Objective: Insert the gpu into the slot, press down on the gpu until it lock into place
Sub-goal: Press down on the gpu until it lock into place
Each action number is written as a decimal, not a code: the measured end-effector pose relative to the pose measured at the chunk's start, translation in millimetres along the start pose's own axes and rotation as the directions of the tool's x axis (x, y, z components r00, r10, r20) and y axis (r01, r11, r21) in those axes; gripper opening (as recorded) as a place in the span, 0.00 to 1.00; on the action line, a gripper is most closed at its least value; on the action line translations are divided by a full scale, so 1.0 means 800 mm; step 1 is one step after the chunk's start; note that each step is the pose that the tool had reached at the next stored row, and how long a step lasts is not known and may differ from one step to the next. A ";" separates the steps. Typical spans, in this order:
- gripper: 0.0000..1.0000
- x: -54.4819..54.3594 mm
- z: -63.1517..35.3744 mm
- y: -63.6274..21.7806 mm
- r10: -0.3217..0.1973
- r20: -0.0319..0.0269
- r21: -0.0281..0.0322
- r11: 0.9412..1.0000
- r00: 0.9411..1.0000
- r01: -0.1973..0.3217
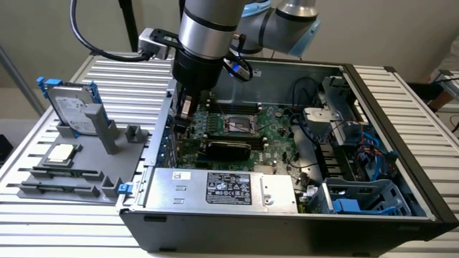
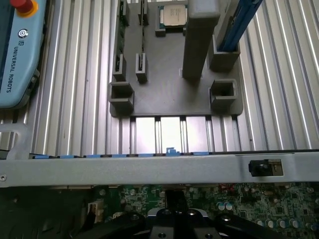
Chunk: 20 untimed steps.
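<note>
The gpu (image 1: 231, 144) shows as a long black card standing on edge across the green motherboard (image 1: 276, 142), just behind the silver power-supply box. The blue slot is hidden under it. My gripper (image 1: 181, 122) hangs inside the open case at the card's end toward the exterior view's left, close to the case's rear wall. Whether it touches the card is unclear. In the wrist view the gripper's black body (image 2: 175, 221) sits over the motherboard (image 2: 249, 199), just inside the case wall (image 2: 149, 168).
The silver labelled power-supply box (image 1: 222, 188) fills the case's near side. A blue drive cage (image 1: 358, 198) and cables lie at the exterior view's right. Outside stands a grey fixture (image 1: 79, 156) with a hard drive (image 1: 72, 105) and a processor chip (image 2: 173, 14). A teach pendant (image 2: 15, 55) rests nearby.
</note>
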State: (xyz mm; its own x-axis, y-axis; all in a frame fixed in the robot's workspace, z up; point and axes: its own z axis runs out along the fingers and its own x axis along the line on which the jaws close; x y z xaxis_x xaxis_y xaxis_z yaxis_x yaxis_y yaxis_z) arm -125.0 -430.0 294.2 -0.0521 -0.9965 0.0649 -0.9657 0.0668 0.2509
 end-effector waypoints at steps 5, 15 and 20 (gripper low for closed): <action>0.11 -0.001 0.000 0.000 0.007 -0.002 -0.005 1.000 1.000 -0.007; 0.11 -0.002 0.000 0.000 0.020 -0.007 -0.018 1.000 1.000 -0.020; 0.11 -0.003 0.000 0.000 0.029 -0.007 -0.022 0.999 1.000 -0.029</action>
State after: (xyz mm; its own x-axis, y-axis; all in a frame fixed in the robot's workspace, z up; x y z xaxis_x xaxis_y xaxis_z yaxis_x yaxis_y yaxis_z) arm -125.2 -427.7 294.3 -0.0778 -0.9938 0.0792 -0.9580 0.0965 0.2699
